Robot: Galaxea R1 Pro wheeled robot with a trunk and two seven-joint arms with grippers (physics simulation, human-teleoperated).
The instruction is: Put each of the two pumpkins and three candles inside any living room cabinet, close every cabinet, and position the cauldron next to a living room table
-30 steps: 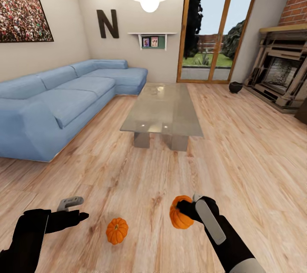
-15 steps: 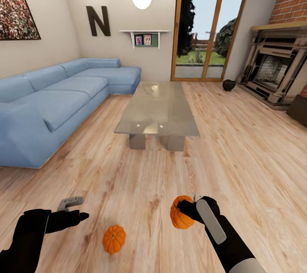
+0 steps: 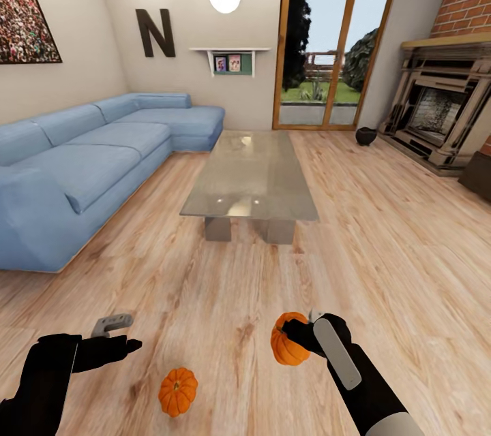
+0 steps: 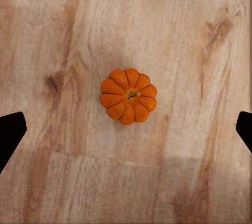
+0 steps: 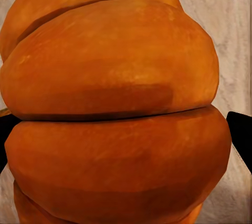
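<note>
Clamping pumpkin (image 3: 288,349) in right gripper (image 3: 303,337) | left gripper (image 3: 117,334) spread above floor pumpkin (image 3: 178,392)

Table (image 3: 249,180) mid-room, sofa (image 3: 82,163) at its left, cauldron (image 3: 365,136) far right, seemingly beside the fireplace (image 3: 436,116).

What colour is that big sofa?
The sofa is plain light blue, clearest in the head view.
</note>
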